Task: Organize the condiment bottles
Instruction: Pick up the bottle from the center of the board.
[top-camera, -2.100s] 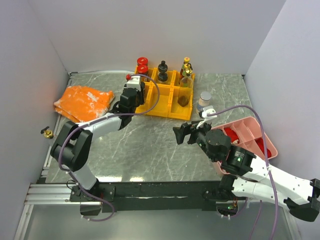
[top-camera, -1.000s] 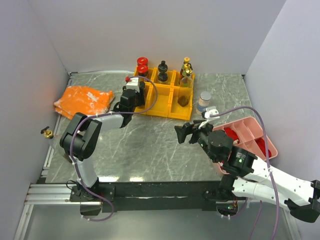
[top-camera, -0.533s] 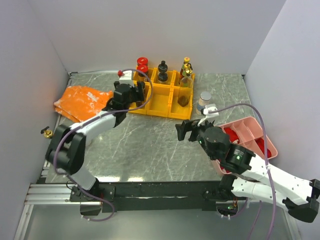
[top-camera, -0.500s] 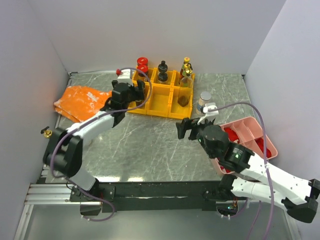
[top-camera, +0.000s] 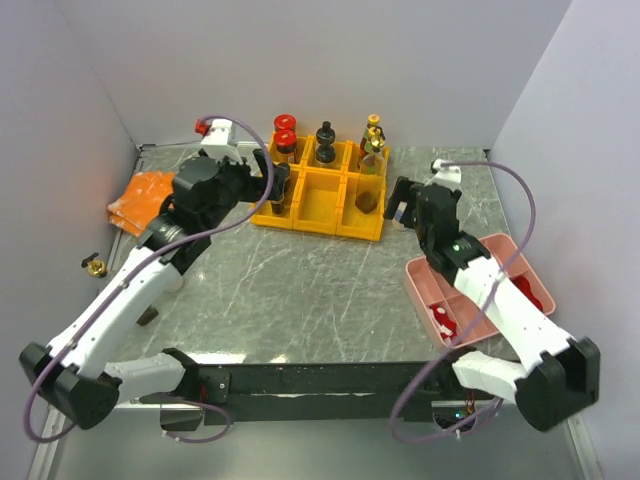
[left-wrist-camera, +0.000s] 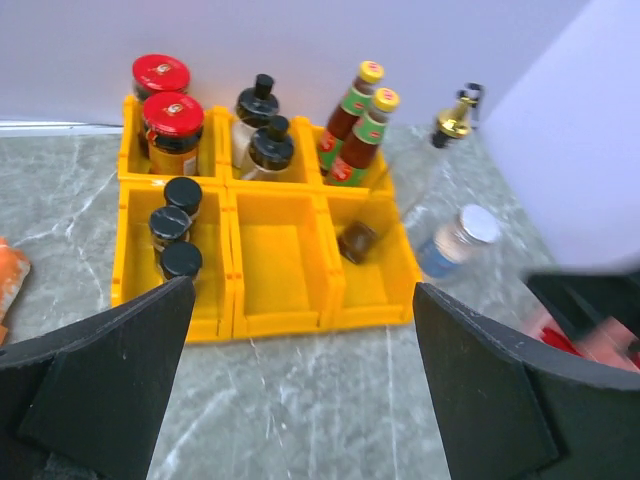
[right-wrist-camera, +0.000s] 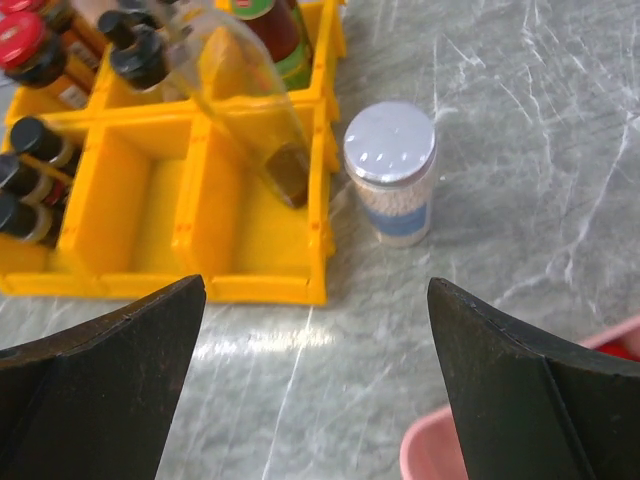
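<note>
A yellow six-compartment rack (top-camera: 322, 205) holds the condiment bottles. At its back stand two red-capped jars (left-wrist-camera: 165, 110), two black-capped bottles (left-wrist-camera: 262, 130) and two yellow-green-capped sauce bottles (left-wrist-camera: 360, 120). Three small black-capped bottles (left-wrist-camera: 175, 235) fill the front left compartment. A clear bottle with a gold spout (left-wrist-camera: 400, 190) leans out of the front right one. A silver-capped jar (right-wrist-camera: 392, 170) stands on the table right of the rack. My left gripper (left-wrist-camera: 302, 330) hovers open in front of the rack. My right gripper (right-wrist-camera: 316, 300) is open, just short of the silver-capped jar.
An orange cloth (top-camera: 140, 195) lies at the left, partly under my left arm. A pink divided tray (top-camera: 500, 265) with red packets sits at the right beneath my right arm. A small brass-topped item (top-camera: 95, 266) lies off the table's left edge.
My left gripper opened and drew back and up from the rack's front left compartment, leaving a small black-capped bottle there. My right arm swung toward the back right, up to the silver-capped jar.
</note>
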